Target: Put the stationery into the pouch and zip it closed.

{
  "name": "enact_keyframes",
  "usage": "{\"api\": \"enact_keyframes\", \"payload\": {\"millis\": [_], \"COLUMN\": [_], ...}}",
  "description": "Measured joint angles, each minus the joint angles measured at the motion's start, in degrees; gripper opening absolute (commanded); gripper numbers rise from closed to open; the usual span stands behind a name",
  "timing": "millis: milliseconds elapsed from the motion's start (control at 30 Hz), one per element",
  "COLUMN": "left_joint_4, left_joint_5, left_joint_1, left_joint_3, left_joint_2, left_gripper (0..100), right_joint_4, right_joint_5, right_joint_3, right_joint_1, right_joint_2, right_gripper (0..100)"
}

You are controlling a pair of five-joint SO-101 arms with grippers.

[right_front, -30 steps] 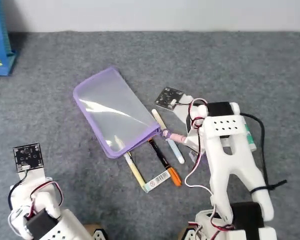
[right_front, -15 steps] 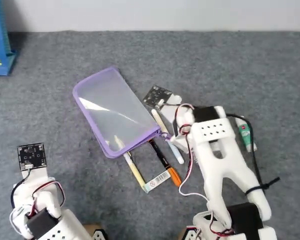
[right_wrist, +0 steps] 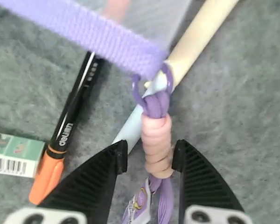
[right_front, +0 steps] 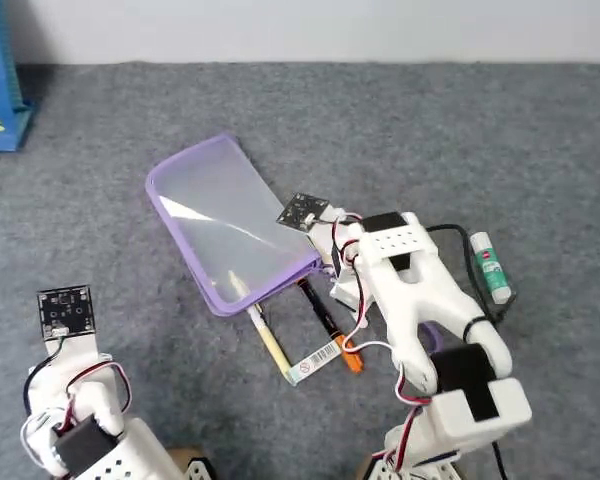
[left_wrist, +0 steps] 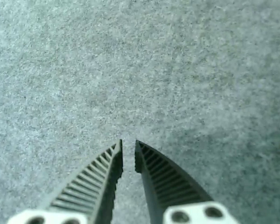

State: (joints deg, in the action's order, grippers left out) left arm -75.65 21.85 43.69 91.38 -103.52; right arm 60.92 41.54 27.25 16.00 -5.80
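1. Pouch, clear with purple edging, is lying flat on the grey worktop. Its long axis is running diagonally from far left to near right, with the mouth at the near end.
2. The right tool is hovering at the mouth's right corner, its fingers spread and straddling the pink zip pull without clearly gripping it.
3. The left tool is hanging over bare worktop well apart from the pouch, its fingers almost pressed together and holding nothing.
4. A black pen with an orange end and a cream pen are lying just outside the mouth, both pointing roughly along the pouch's long axis.
5. A barcoded eraser is sitting between their near ends.
6. A pale blue pen is passing under the zip pull.
7. A green-and-white glue stick is lying beyond the right arm.
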Motion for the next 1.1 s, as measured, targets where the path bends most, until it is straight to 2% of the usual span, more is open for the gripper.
{"api": "enact_keyframes", "payload": {"millis": [167,367,667,767,833,1000,1100], "left_joint_4": [0.0,0.0,0.0,0.0,0.0,0.0,0.0], "left_joint_5": [0.0,0.0,0.0,0.0,0.0,0.0,0.0], "left_joint_1": [0.0,0.0,0.0,0.0,0.0,0.0,0.0], "left_joint_3": [0.0,0.0,0.0,0.0,0.0,0.0,0.0], "left_joint_2": [0.0,0.0,0.0,0.0,0.0,0.0,0.0], "left_gripper": [5,5,5,5,5,5,5], "right_joint_4": [-1.8,-3.7,-3.9,-3.9,-3.9,-0.5,2.0], "right_joint_5": [0.1,0.1,0.1,0.1,0.1,0.1,0.1], "right_joint_3": [-0.7,-0.7,-0.7,-0.8,-0.8,-1.3,-1.2], "right_joint_1": [0.0,0.2,0.3,0.3,0.3,0.2,-0.8], "right_joint_2": [-0.6,-1.0,-1.0,-1.0,-1.0,1.4,7.6], "right_gripper": [17.3,7.6,6.7,0.9,1.3,1.0,1.0]}}
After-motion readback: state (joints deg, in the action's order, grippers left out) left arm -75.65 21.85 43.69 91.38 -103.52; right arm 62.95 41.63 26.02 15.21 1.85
